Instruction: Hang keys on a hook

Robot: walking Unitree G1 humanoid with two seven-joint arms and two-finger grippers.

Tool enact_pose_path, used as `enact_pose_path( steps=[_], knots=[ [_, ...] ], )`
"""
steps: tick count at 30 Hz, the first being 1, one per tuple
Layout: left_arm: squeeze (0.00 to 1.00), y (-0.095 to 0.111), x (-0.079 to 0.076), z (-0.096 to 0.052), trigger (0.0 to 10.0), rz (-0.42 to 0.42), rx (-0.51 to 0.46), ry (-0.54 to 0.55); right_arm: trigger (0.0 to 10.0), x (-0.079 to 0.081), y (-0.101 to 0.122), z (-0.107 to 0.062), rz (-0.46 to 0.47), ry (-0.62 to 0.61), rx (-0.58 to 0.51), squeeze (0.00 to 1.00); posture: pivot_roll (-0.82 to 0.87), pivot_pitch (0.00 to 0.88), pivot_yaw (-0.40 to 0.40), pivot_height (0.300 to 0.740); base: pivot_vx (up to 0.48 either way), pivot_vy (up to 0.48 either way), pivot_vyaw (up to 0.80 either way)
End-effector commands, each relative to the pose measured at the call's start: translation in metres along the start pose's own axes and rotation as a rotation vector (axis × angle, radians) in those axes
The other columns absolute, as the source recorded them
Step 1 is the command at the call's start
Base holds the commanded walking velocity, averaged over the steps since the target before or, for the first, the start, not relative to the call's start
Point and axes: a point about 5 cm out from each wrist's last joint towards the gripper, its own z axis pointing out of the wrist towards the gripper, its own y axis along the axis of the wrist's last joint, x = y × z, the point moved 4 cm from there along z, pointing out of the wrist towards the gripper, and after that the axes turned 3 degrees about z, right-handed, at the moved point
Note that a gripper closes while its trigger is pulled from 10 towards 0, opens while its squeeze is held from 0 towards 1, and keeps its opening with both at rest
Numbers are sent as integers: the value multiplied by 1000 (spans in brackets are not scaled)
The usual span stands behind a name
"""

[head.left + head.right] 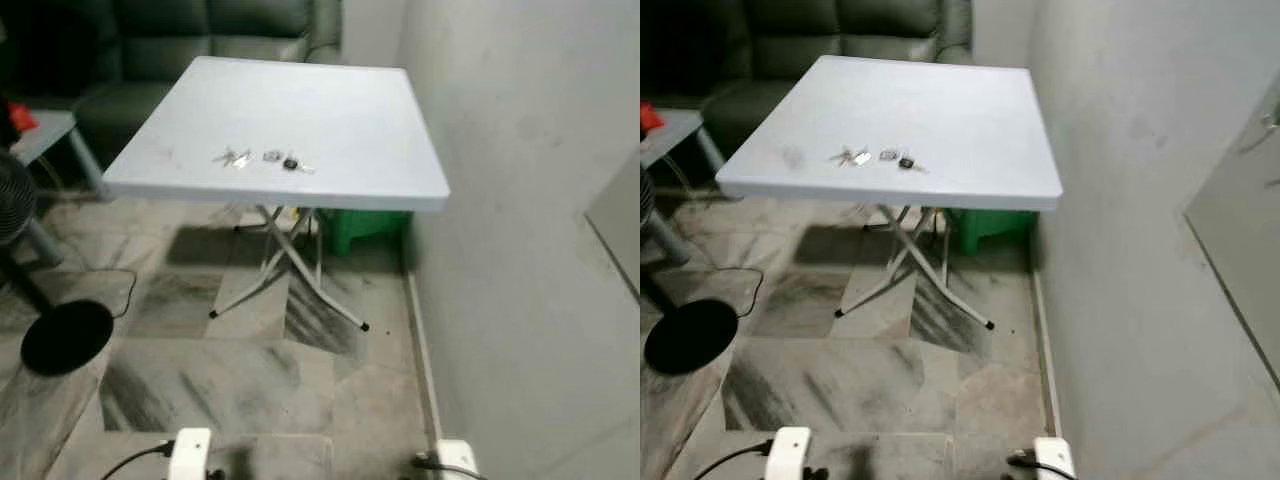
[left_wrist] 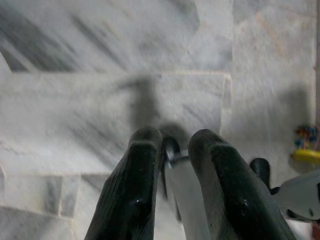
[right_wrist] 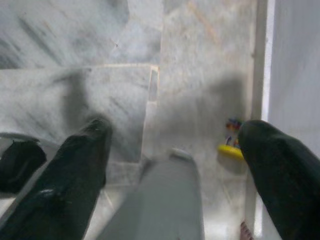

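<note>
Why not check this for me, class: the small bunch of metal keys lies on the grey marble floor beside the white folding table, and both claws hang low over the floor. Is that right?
Not quite. The small bunch of metal keys lies on top of the white folding table, not on the grey marble floor, as the left eye view shows. The rest stands: the left claw and right claw hang low over the floor.
</note>
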Motion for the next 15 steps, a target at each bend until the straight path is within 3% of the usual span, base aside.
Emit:
enact_pose_path(
  steps=[1,15],
  knots=[
    [0,-3,-8,1,10000,-13,11,-14,10000,-13,-7,-4,6,-30,20,0,-80,0,-18,740,0,476,0],
    [0,-4,-8,1,10000,-12,11,-18,10000,-13,-10,-5,13,-28,24,0,-87,0,-17,740,0,479,0]
  ],
)
